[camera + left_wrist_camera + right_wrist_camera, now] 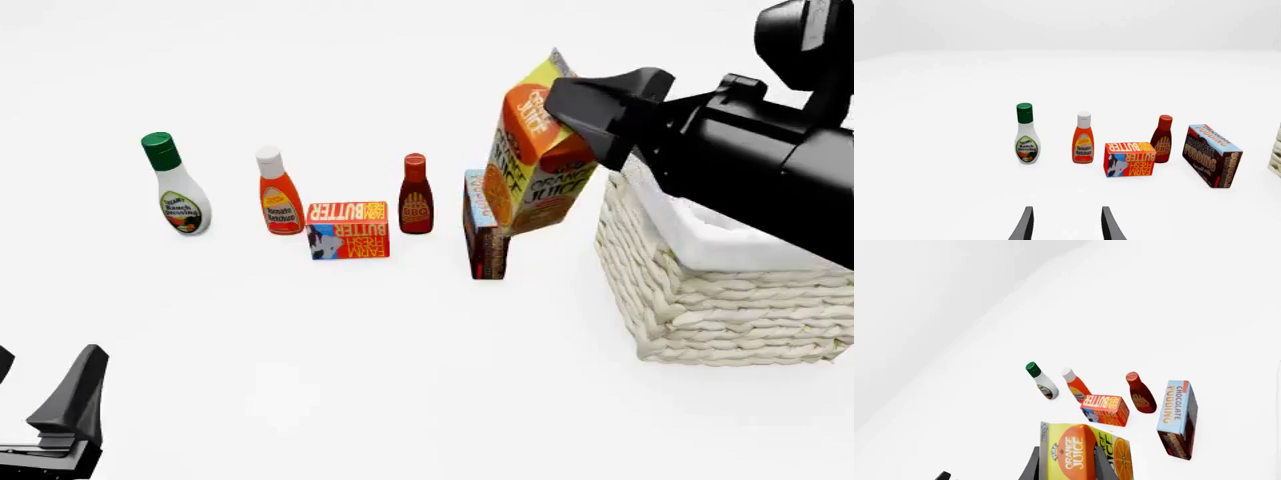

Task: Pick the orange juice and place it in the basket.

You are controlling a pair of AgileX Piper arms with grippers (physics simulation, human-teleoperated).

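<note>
The orange juice (531, 150), an orange-and-yellow gable-top carton, hangs tilted in the air just left of the basket (707, 300), a white woven wicker basket with cloth lining. My right gripper (577, 110) is shut on the carton's upper part. In the right wrist view the carton (1084, 452) sits between the two fingers (1033, 466). My left gripper (40, 390) is low at the near left, open and empty. Its fingers (1026, 226) stand apart in the left wrist view, well short of the groceries.
A row of groceries stands on the white table: ranch dressing (175, 185), ketchup (278, 193), a BUTTER box (348, 230), a dark sauce bottle (415, 195) and a chocolate pudding box (483, 230) right under the carton. The basket's edge (1275, 152) shows in the left wrist view.
</note>
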